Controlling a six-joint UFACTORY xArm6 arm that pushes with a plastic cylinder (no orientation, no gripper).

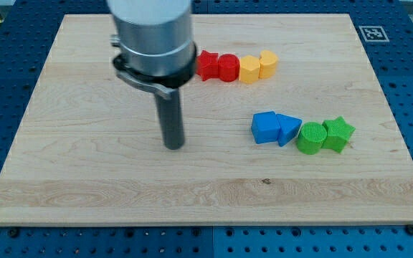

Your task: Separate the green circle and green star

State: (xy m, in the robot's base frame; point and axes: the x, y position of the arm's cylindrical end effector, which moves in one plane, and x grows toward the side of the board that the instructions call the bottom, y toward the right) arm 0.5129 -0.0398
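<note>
My tip (173, 145) rested on the wooden board (63, 179) left of centre, at the end of the straight dark rod that hung from the grey cylindrical arm housing near the view's top. There was no pincer to speak of — the rod ended plainly, holding nothing, so wide or narrow did not apply. The tip stood well apart from every block, with bare wood all around it.

Toward the view's right and nearer the top, a row of four blocks lay close together: a red star (206, 64) partly hidden behind the arm housing, a red cylinder (227, 68) touching it, then a yellow heart-like block (249, 70) and a second yellow block (267, 63) whose shape I could not tell for sure.

Lower down, on the tip's right, a second row sat — a blue block (264, 127), roughly cube-like, with a blue triangle (287, 129) pressed against it. Just beside the triangle came the green circle (310, 137), and the green star (338, 134) was touching its right side, the pair unseparated. A black-and-white marker (373, 32) sat at the board's top right corner.
</note>
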